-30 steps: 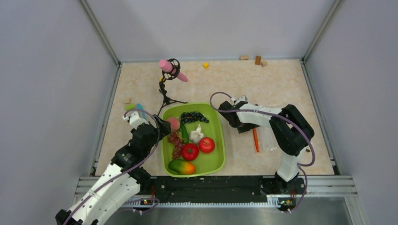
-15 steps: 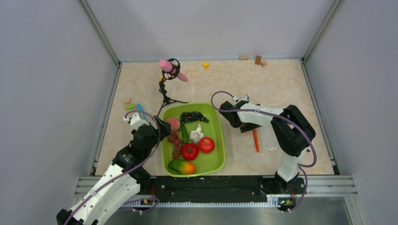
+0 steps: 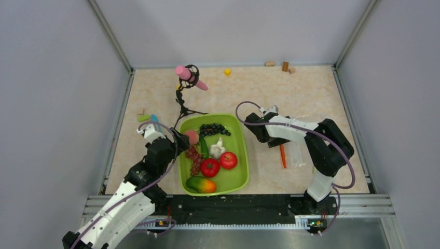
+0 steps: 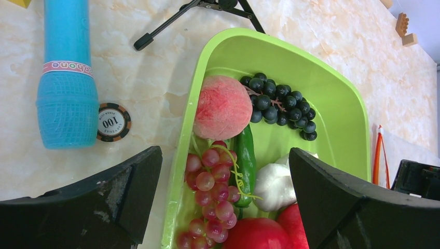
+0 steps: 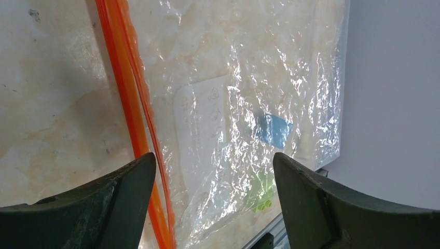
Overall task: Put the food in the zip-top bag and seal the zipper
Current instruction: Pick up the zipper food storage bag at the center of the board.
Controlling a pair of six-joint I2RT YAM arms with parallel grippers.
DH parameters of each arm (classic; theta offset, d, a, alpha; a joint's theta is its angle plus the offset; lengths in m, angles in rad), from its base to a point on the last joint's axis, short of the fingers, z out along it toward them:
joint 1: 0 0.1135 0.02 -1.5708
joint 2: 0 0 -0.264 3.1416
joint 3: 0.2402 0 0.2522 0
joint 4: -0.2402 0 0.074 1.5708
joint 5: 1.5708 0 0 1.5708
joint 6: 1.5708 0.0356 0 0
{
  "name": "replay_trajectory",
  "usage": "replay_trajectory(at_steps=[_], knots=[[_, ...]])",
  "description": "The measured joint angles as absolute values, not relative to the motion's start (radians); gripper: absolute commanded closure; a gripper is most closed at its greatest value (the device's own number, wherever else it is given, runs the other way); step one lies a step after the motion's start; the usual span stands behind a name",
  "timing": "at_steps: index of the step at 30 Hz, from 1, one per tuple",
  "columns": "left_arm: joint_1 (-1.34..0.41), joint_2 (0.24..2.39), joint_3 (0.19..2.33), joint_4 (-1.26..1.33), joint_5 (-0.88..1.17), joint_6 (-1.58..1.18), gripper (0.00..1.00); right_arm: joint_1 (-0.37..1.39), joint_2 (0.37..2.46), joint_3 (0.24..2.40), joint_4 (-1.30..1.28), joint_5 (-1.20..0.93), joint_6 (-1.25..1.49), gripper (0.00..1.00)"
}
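The food lies in a lime-green tray (image 3: pixel 244 155): a peach (image 3: pixel 192 137), dark grapes (image 3: pixel 214 129), red grapes (image 3: pixel 195 160), a green vegetable (image 3: pixel 204 148), a white piece (image 3: pixel 217 149), two red round ones (image 3: pixel 210 167) and an orange-green piece (image 3: pixel 201 184). My left gripper (image 3: pixel 180 140) is open and empty over the tray's left rim, above the red grapes (image 4: pixel 215 192), with the peach (image 4: pixel 223 114) ahead. The clear zip-top bag (image 3: pixel 297 153) lies flat right of the tray, its orange zipper (image 3: pixel 283 155) on its left edge. My right gripper (image 5: pixel 214 158) is open above the bag (image 5: pixel 249 104), beside the zipper (image 5: pixel 124 83).
A pink toy microphone on a black tripod (image 3: pixel 187 75) stands behind the tray. A light-blue toy microphone (image 4: pixel 67 78) and a poker chip (image 4: pixel 113 122) lie left of the tray. Small blocks (image 3: pixel 284 66) lie by the back wall. Grey walls enclose three sides.
My right arm has shifted a little to the right over the bag. My left arm and the food have not moved.
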State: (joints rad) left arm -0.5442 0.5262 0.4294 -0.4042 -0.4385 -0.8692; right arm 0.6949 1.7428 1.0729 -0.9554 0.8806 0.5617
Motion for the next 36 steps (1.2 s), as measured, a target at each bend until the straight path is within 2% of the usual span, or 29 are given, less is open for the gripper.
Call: replay_trajectory(at_steps=[13,15,17,19,26,31,36], knots=[[-0.544,0.525,0.428,-0.405,-0.443,-0.869,0.03,0.681,1.831,1.056,-0.937,0.888,0.589,0.54],[-0.544,0.522,0.428,-0.405,-0.444,-0.869,0.03,0.679,1.839,1.052,-0.928,0.887,0.593,0.67],[-0.544,0.516,0.428,-0.406,-0.444,-0.869,0.02,0.677,1.844,1.047,-0.919,0.886,0.599,0.89],[-0.544,0.507,0.428,-0.409,-0.446,-0.869,0.03,0.676,1.847,1.045,-0.915,0.888,0.603,1.0],[-0.544,0.489,0.437,-0.432,-0.438,-0.862,0.03,0.675,1.789,1.041,-0.909,0.869,0.609,1.0],[-0.544,0.493,0.489,-0.402,-0.374,-0.85,0.03,0.675,1.573,1.041,-0.893,0.811,0.575,1.0],[-0.544,0.584,0.555,-0.255,-0.216,-0.83,0.03,0.675,1.35,1.038,-0.833,0.665,0.483,1.0]])
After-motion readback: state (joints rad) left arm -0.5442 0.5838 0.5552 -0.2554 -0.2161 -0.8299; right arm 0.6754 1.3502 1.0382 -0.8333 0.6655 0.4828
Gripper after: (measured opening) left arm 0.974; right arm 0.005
